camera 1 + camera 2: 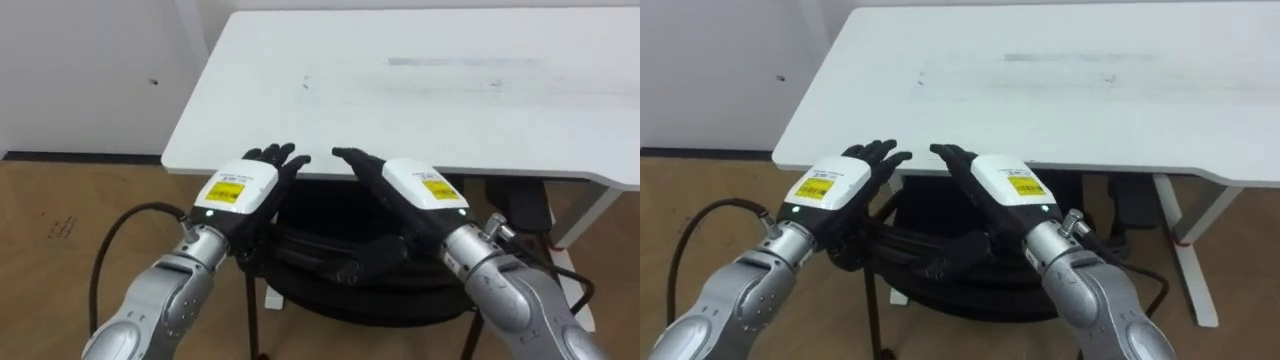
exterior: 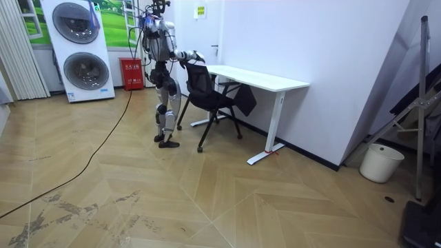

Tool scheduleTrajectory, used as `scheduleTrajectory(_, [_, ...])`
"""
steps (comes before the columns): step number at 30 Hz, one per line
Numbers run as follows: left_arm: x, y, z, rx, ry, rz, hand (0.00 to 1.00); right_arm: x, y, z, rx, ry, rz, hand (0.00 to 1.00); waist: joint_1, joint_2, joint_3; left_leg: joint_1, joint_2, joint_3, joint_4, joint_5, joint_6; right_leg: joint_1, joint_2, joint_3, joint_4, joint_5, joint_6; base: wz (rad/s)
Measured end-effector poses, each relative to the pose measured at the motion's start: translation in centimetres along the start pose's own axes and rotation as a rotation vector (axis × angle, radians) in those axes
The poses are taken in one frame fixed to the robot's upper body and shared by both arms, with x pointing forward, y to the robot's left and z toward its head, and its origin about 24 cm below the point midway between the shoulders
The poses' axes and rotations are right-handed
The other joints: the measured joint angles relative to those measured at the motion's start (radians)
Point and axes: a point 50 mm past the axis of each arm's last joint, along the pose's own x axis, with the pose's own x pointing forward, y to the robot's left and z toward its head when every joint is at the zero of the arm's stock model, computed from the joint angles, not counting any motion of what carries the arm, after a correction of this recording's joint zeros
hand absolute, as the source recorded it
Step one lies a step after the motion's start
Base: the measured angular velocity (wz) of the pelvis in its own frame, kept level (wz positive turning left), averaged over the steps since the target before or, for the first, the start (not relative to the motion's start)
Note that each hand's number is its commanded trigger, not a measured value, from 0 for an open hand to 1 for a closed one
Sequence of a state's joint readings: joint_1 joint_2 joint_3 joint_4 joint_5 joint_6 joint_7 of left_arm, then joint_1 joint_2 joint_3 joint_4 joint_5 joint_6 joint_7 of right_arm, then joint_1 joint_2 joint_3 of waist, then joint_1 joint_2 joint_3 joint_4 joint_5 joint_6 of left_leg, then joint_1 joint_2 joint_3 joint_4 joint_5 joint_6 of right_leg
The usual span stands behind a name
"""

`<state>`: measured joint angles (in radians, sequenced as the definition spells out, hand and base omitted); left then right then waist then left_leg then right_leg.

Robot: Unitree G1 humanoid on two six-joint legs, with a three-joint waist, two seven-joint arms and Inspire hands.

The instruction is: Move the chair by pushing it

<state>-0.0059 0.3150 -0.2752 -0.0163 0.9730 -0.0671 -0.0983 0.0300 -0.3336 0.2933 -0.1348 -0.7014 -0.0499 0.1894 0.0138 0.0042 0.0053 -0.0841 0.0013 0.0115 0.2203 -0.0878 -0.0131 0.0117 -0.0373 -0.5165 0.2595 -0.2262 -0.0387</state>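
White surface [image 1: 430, 100] stands along a pale wall, over a wood-patterned floor. Fingers of both hands lie straight and loosely spread, pointing forward toward the surface's near edge and curled round nothing. The left hand [image 1: 238, 190] and right hand [image 1: 420, 188] sit side by side, close together, palms down on the top edge of the black chair [image 1: 340, 270]. Its back shows just under and behind them, its dark seat below, reaching partly under the surface's near edge. In the room view the robot stands upright directly behind the chair [image 2: 210, 96], arms held out to its back, at the end of the surface [image 2: 265, 80] nearer the stacked washing machines [image 2: 76, 48]. A red box [image 2: 133, 74] sits by the wall there, and a white bin [image 2: 381, 162] stands well apart at the room view's right.
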Motion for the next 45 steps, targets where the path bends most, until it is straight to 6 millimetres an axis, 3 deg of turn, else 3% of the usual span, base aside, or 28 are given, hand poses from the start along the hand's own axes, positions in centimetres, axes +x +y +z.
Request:
scheduleTrajectory(4, [0.0,0.6,0.1,0.003,-0.012,0.023,0.00,-0.1,-1.2,-0.6,0.001,0.027,-0.088,0.00,0.014,-0.001,0.0008,0.001,0.001,0.006,-0.001,-0.010,0.009,0.009,0.004,0.006,-0.024,0.012,0.004,-0.02])
scheduleTrajectory(8, [-0.3,2.2,-0.6,0.019,-0.010,0.091,0.00,-0.3,-3.6,-1.5,-0.001,0.050,-0.250,0.00,0.015,-0.006,0.0031,-0.007,-0.009,0.012,0.009,-0.021,0.018,0.010,0.004,0.025,-0.038,0.017,0.007,0.03])
scheduleTrajectory(10, [-0.5,2.6,-1.1,0.023,0.000,0.110,0.00,-0.7,-5.1,-1.7,-0.003,0.053,-0.335,0.00,0.018,-0.007,0.0039,-0.008,-0.008,0.013,0.008,-0.024,0.024,0.008,0.007,0.063,-0.038,0.020,0.004,0.11])
scheduleTrajectory(12, [-0.7,3.4,-1.8,0.027,0.007,0.149,0.00,-1.7,-7.3,-2.0,-0.016,0.053,-0.467,0.00,0.013,-0.012,0.0043,0.001,-0.015,0.025,0.008,-0.029,0.031,0.011,0.020,0.171,-0.037,0.021,0.002,0.09])
scheduleTrajectory(14, [-1.1,4.1,-2.5,0.027,0.017,0.194,0.00,-2.6,-8.9,-2.2,-0.021,0.046,-0.576,0.00,0.016,-0.020,0.0077,0.004,-0.018,0.035,0.009,-0.033,0.037,0.012,0.025,0.214,-0.040,0.023,-0.001,0.07])
scheduleTrajectory(16, [-1.6,4.8,-3.2,0.031,0.033,0.254,0.00,-3.7,-10.2,-2.8,-0.028,0.060,-0.676,0.00,0.008,-0.031,0.0088,0.003,-0.021,0.034,0.014,-0.036,0.041,0.016,0.024,0.224,-0.040,0.029,-0.012,0.18])
scheduleTrajectory(19, [-3.7,9.2,-4.4,0.068,0.088,0.586,0.00,-5.9,-12.3,-3.4,-0.078,0.088,-0.832,0.00,-0.012,-0.041,0.0042,0.005,-0.029,0.034,0.015,-0.044,0.050,0.029,0.026,0.263,-0.055,0.030,-0.013,0.14])
scheduleTrajectory(21, [-6.8,13.1,-5.2,0.109,0.129,0.909,0.00,-8.6,-13.4,-3.6,-0.108,0.100,-0.956,0.00,-0.012,-0.037,0.0018,0.028,-0.031,0.045,0.011,-0.057,0.056,0.047,0.025,0.284,-0.063,0.029,-0.013,-0.17])
scheduleTrajectory(22, [-7.6,13.8,-5.5,0.119,0.145,0.974,0.00,-9.2,-13.7,-3.7,-0.115,0.108,-0.987,0.00,-0.012,-0.035,0.0003,0.036,-0.031,0.047,0.009,-0.060,0.058,0.055,0.026,0.293,-0.066,0.030,-0.011,-0.21])
scheduleTrajectory(23, [-9.0,14.5,-6.1,0.144,0.184,1.070,0.00,-10.4,-14.2,-4.1,-0.129,0.128,-1.042,0.00,-0.016,-0.029,-0.0068,0.052,-0.031,0.058,0.005,-0.066,0.060,0.071,0.027,0.304,-0.077,0.033,-0.006,-0.23])
scheduleTrajectory(25, [-11.2,14.8,-7.1,0.197,0.259,1.151,0.00,-12.4,-14.9,-4.5,-0.156,0.159,-1.131,0.00,-0.018,-0.020,-0.0131,0.065,-0.032,0.060,0.001,-0.074,0.065,0.086,0.030,0.313,-0.080,0.034,-0.003,-0.17])
scheduleTrajectory(29, [-16.6,15.0,-7.9,0.327,0.392,1.309,0.00,-17.6,-16.3,-5.7,-0.212,0.262,-1.376,0.00,-0.036,-0.017,-0.0141,0.073,-0.033,0.069,0.007,-0.087,0.071,0.092,0.029,0.326,-0.088,0.033,0.004,-0.07])
scheduleTrajectory(33, [-21.7,15.4,-8.4,0.365,0.442,1.551,0.00,-22.9,-16.5,-5.8,-0.235,0.294,-1.615,0.00,-0.033,-0.008,-0.0115,0.066,-0.033,0.071,0.017,-0.093,0.073,0.093,0.030,0.335,-0.087,0.032,0.006,-0.02])
scheduleTrajectory(37, [-26.6,15.3,-8.8,0.310,0.507,1.833,0.00,-26.5,-16.6,-5.6,-0.216,0.294,-1.868,0.00,-0.030,0.006,-0.0091,0.057,-0.033,0.071,0.035,-0.100,0.075,0.089,0.025,0.349,-0.086,0.026,0.009,-0.06])
scheduleTrajectory(39, [-29.9,14.5,-9.9,0.231,0.612,2.000,0.00,-28.6,-16.4,-6.0,-0.208,0.331,-2.028,0.00,-0.030,0.019,-0.0135,0.056,-0.037,0.070,0.044,-0.104,0.077,0.075,0.019,0.350,-0.068,0.003,0.020,0.06])
scheduleTrajectory(41, [-32.4,13.2,-11.2,0.122,0.739,2.119,0.00,-29.9,-15.9,-7.0,-0.159,0.396,-2.147,0.00,-0.025,0.021,-0.0131,0.050,-0.041,0.070,0.045,-0.103,0.078,0.054,0.012,0.350,-0.035,-0.009,0.016,0.00])
scheduleTrajectory(43, [-34.9,10.8,-13.0,-0.033,0.929,2.220,0.00,-30.9,-15.0,-8.2,-0.097,0.484,-2.242,0.00,-0.021,0.024,-0.0136,0.030,-0.039,0.074,0.051,-0.103,0.077,0.029,0.011,0.352,-0.017,-0.010,0.014,-0.05])
scheduleTrajectory(45, [-37.2,6.4,-14.8,-0.244,1.213,2.326,0.00,-31.9,-13.8,-9.4,0.007,0.590,-2.342,0.00,-0.005,0.029,-0.0138,0.012,-0.035,0.091,0.053,-0.103,0.077,0.000,0.008,0.355,0.002,-0.011,0.010,-0.15])
